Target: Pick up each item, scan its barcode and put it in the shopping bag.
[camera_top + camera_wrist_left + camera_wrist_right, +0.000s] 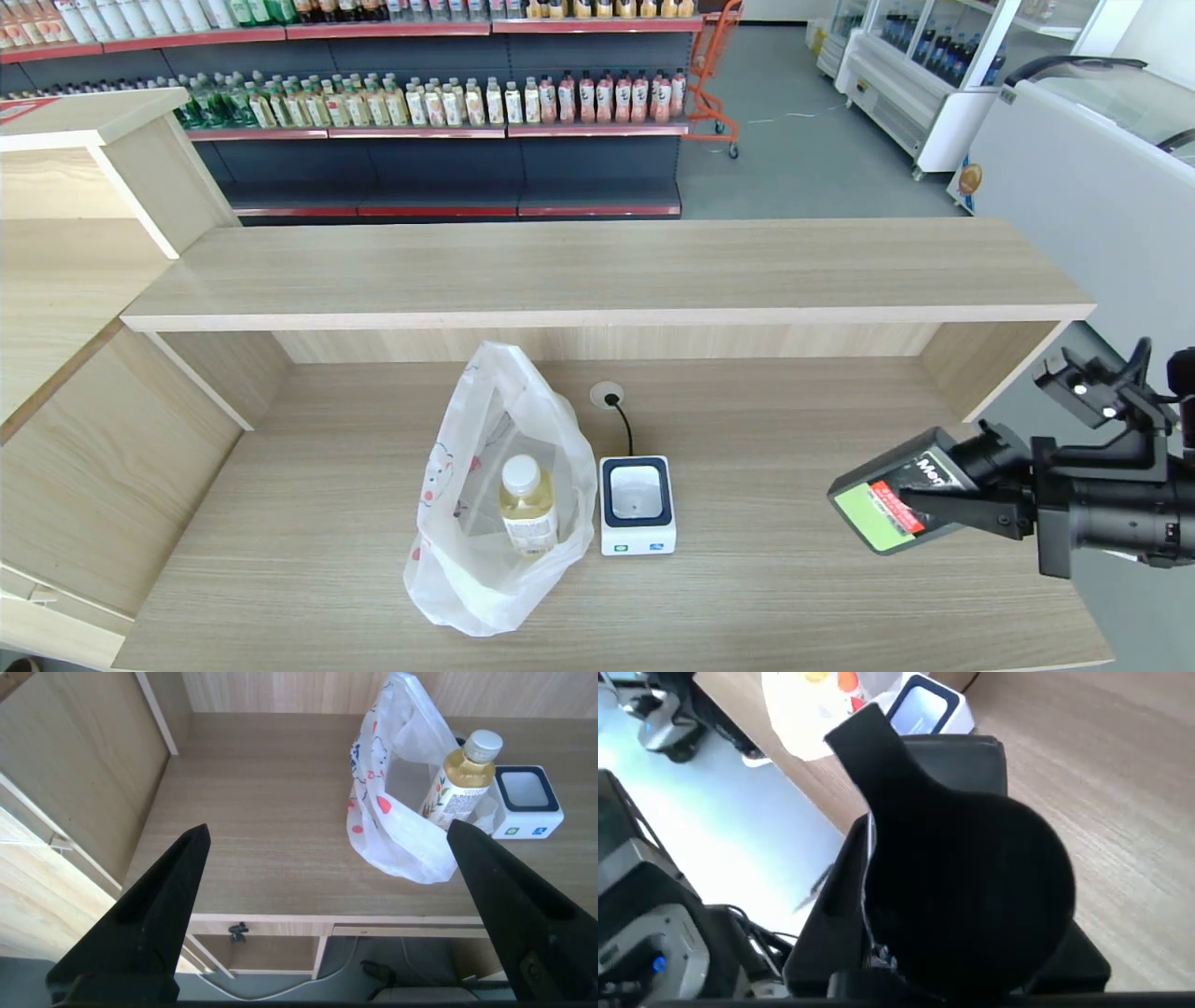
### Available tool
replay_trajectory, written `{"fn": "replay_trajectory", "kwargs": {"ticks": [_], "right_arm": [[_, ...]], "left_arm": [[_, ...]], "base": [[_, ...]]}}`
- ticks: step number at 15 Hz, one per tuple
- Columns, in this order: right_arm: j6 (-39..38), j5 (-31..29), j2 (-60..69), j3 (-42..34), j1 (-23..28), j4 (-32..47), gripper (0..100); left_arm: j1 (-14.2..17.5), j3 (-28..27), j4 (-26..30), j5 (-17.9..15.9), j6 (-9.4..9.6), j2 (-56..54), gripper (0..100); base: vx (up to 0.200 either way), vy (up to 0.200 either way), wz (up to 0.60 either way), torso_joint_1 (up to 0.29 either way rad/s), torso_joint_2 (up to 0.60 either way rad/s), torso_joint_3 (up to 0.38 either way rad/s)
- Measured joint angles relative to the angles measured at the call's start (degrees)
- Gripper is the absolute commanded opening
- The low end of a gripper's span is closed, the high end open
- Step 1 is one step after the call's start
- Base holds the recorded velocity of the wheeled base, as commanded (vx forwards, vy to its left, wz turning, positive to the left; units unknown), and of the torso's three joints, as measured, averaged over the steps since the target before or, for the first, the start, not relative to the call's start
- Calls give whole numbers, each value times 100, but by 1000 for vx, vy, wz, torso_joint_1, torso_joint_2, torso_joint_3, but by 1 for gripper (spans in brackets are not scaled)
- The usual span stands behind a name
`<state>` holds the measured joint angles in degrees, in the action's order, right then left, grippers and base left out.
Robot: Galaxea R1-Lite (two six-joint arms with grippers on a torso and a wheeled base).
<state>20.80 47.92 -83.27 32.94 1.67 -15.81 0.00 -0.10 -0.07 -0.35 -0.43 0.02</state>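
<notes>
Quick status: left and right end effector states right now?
Left end effector: open, empty.
Right end effector: closed, holding a box.

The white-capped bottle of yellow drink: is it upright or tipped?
Upright. The white-capped bottle of yellow drink stands inside the white plastic shopping bag, cap uppermost.
</notes>
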Motion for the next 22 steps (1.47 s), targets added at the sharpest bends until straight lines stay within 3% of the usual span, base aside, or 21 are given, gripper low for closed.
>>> {"fn": "replay_trajectory", "kwargs": {"ticks": [4,9,13,22], "right_arm": [[-1916,-642,-1039,73,-663,-1240,0],[-3861,-2075,-2227,405,-1824,-2543,0],[-4053,-2332,-2860,597,-2371,-2659,0],[-4187,-2616,-3616,813,-2620,-3189,0]], "left_arm": [[0,0,0,2,0,0,100],[0,0,0,2,0,0,100],[0,0,0,0,0,0,100],[0,0,0,2,0,0,100]], "base": [[0,0,0,0,0,0],[0,0,0,0,0,0],[0,0,0,0,0,0],[0,0,0,0,0,0]]}}
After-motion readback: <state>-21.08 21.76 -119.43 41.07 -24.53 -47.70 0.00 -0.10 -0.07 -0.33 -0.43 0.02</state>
